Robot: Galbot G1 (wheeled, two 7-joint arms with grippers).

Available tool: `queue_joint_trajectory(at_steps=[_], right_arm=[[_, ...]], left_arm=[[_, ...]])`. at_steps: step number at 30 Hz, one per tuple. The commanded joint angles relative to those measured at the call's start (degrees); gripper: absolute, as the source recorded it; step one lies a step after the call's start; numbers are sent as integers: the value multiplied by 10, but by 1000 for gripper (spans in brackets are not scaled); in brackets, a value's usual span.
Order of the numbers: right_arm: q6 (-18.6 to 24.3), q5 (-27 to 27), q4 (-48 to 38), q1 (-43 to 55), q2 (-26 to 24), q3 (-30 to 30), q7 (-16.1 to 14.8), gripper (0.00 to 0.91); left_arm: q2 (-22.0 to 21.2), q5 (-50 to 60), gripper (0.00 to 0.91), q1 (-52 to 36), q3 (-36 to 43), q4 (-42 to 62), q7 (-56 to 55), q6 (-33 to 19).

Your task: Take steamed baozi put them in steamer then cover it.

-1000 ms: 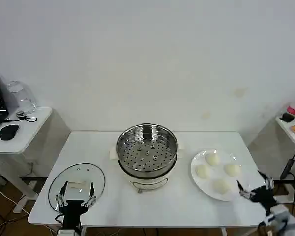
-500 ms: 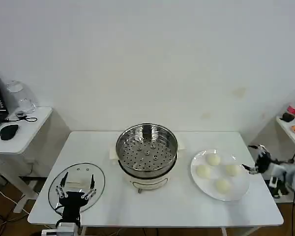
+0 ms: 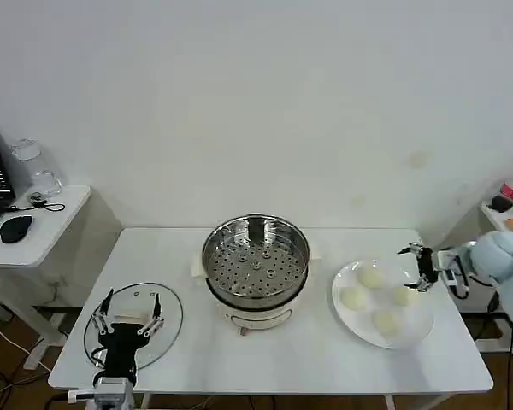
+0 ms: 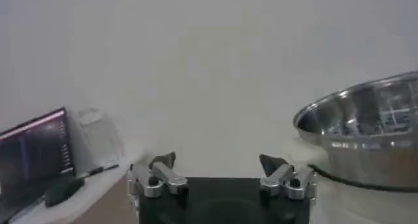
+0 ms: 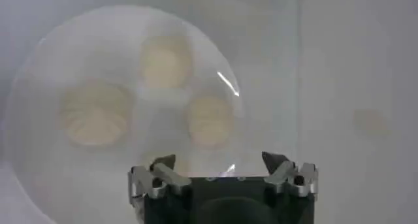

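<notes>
Opening step in hand, by the look of it: fetching the first of the buns (image 3: 370, 278) from the plate (image 3: 415, 334) at the 3 o'clock side of the table (image 3: 316, 359). Four buns on the plate, none yet in the steamer (image 3: 256, 260), standing open and bare at the middle of the table, holes of the tray plain to see. Right gripper (image 3: 415, 266) poised over the plate's 2 o'clock rim, just beside the far buns, fingers spread wide and holding nothing; from the right wrist camera, three buns (image 5: 166, 61) in clear sight ahead of the open fingers, a fourth half hidden near the gripper body. Left gripper (image 3: 126, 313) hanging over the lid (image 3: 167, 329) at the table's 8 o'clock corner, fingers also spread wide, pointing level, well above the pale bar handle; steamer wall (image 4: 366, 137) visible off to one side from the left wrist camera. Next, in all likelihood: lowering the right gripper around the nearest bun, closing gently enough not to squash the soft dough, lifting clear of the neighbours, then swinging toward 9 o'clock to reach the steamer. Covering to come last, once all four sit on the tray.
</notes>
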Motion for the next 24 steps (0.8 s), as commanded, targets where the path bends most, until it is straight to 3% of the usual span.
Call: queue_joint_trajectory(at_steps=[1, 22, 24], right_arm=[[4, 16, -137, 113, 79, -144, -24, 907], [4, -23, -222, 121, 150, -144, -1, 907], [4, -24, -227, 121, 153, -144, -1, 867]], left_arm=[[0, -1, 907, 2, -11, -6, 3, 0], [-3, -2, 907, 14, -27, -13, 3, -6], [-3, -2, 907, 15, -27, -14, 3, -7]])
